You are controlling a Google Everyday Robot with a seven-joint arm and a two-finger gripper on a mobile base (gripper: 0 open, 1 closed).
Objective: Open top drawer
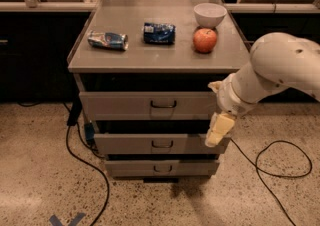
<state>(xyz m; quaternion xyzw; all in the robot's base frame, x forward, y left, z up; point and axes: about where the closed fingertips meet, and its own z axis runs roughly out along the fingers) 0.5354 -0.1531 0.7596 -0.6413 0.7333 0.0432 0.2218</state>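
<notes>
Your cabinet [150,57] has the top drawer [125,106] right under its top, and it doesn't look pulled out yet, so the whole pull is left. Your gripper [220,130] hangs by the drawer fronts' right edge, well apart from the handle [163,104]. It's open. Can [107,40], blue packet [159,33]: no readable writing.

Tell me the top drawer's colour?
The top drawer is grey, camera view; gripper hangs near its right end.
</notes>
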